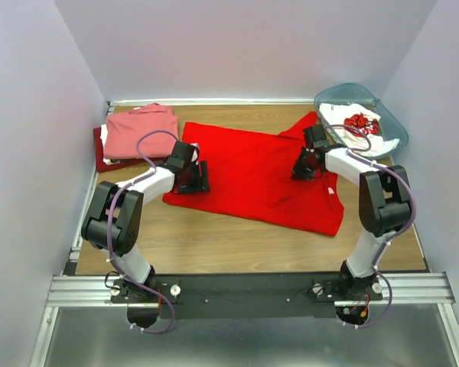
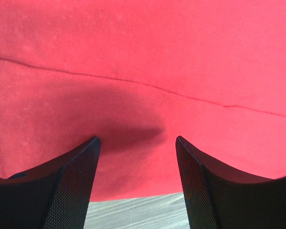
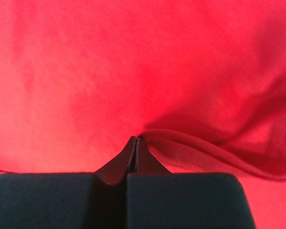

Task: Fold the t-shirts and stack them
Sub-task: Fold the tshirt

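- While spread flat over the middle of the table [image 1: 237, 245], flanked by both arms: bright red t-shirt [image 1: 252, 172].
- Left gripper [image 2: 136, 139]: fingers spread wide, low over the shirt's edge.
- Right gripper [image 3: 136, 138]: fingers pressed together at a raised fold of the cloth; pinching or merely touching, impossible to tell.
- Far left corner: salmon-pink t-shirt [image 1: 141, 130], folded, atop darker red t-shirt [image 1: 100, 157].
- Far right corner: white printed t-shirt [image 1: 359, 122] inside teal bin [image 1: 402, 141].

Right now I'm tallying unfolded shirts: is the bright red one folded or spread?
Spread: the red shirt lies flat and wide on the table, a sleeve sticking out.
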You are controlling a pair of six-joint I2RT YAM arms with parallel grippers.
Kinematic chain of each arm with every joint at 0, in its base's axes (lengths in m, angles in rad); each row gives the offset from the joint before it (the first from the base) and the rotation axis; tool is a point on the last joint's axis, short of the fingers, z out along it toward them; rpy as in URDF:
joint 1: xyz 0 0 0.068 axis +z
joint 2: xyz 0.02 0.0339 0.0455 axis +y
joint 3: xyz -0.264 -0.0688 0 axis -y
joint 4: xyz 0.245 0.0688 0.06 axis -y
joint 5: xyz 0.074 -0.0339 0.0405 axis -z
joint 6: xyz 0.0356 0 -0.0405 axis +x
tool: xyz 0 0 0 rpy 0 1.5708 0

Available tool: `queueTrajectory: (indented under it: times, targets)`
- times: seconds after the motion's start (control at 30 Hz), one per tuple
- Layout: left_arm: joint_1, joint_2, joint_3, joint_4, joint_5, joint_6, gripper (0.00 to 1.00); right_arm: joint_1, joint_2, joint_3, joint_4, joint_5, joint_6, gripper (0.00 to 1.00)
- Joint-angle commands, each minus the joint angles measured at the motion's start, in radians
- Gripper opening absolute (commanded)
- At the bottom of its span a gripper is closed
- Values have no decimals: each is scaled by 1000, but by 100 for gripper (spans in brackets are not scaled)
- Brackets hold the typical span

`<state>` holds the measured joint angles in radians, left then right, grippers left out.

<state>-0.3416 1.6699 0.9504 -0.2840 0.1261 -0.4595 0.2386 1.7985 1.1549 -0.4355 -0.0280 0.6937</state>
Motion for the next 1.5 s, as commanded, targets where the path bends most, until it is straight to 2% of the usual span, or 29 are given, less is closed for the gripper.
queueTrajectory:
  times: [0.0, 0.33, 0.43, 0.47, 0.53, 0.57, 0.63, 0.67, 0.73, 0.77, 0.87, 1.1, 1.27, 1.47]
  targets:
    - [-5, 13, -32, -26, -20, 10, 73, 21, 50, 65, 4, -24, -22, 1]
    - [-4, 11, -38, -29, -25, 10, 73, 44, 104, 124, 3, -46, -26, 1]
    - [-4, 10, -38, -29, -26, 10, 73, 45, 110, 134, 3, -53, -33, 8]
    - [-4, 10, -38, -29, -26, 9, 73, 47, 111, 135, 3, -59, -33, 12]
    - [-4, 10, -30, -29, -28, 8, 73, 47, 102, 137, 1, -62, -36, 28]
    - [-4, 10, -26, -32, -28, 10, 73, 45, 98, 138, 1, -62, -40, 42]
    - [-4, 8, -6, -41, -39, 13, 73, 47, 70, 141, 1, -59, -43, 55]
    - [-4, 7, 1, -41, -45, 13, 73, 45, 59, 141, 1, -56, -43, 56]
    - [-5, 2, 31, -49, -60, 22, 73, 45, 15, 138, -3, -43, -42, 63]
    - [-5, -2, 42, -49, -63, 25, 73, 45, -5, 128, -5, -35, -40, 69]
    - [-7, 7, 94, -44, -72, 41, 73, 25, -88, 86, -12, 0, -14, 82]
    - [-7, 108, 169, 22, -52, 76, 73, -47, -182, -79, -9, -21, 1, 85]
    - [-7, 168, 136, 132, -36, 45, 73, -54, -153, -159, -5, -3, -11, 85]
    - [-7, 180, 64, 171, -23, 16, 73, -55, -114, -227, -3, -6, -16, 83]
